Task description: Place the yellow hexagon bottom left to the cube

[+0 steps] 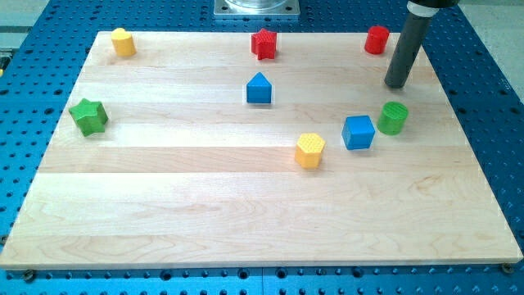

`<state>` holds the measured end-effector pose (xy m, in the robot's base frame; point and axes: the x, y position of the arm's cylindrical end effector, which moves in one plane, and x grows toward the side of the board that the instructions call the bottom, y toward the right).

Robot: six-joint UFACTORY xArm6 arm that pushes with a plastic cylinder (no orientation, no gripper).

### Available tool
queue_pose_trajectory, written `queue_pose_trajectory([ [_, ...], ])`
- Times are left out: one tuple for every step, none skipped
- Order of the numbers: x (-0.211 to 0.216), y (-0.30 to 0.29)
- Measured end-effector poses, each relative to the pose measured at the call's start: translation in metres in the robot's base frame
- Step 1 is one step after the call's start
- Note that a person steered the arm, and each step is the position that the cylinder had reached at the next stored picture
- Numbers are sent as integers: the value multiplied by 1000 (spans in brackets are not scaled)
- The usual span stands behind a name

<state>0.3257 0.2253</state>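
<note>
The yellow hexagon (309,150) lies right of the board's middle. The blue cube (359,132) sits just up and to the right of it, with a small gap between them. A green cylinder (393,118) stands close to the cube's right side. My tip (396,84) rests on the board near the view's top right, above the green cylinder and well up and right of the yellow hexagon, touching no block.
A blue house-shaped block (259,88) is above centre. A red star-like block (264,43) and a red cylinder (377,39) sit at the top edge, a yellow cylinder (123,42) at top left, a green star (88,115) at left. The wooden board (164,213) lies on a blue perforated table.
</note>
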Motion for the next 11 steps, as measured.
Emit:
queue_pose_trajectory([
  [-1,0],
  [-1,0],
  [35,-22],
  [85,-67],
  [70,-111],
  [98,-112],
  [99,-135],
  [99,-137],
  [112,-137],
  [132,-167],
  [132,-167],
])
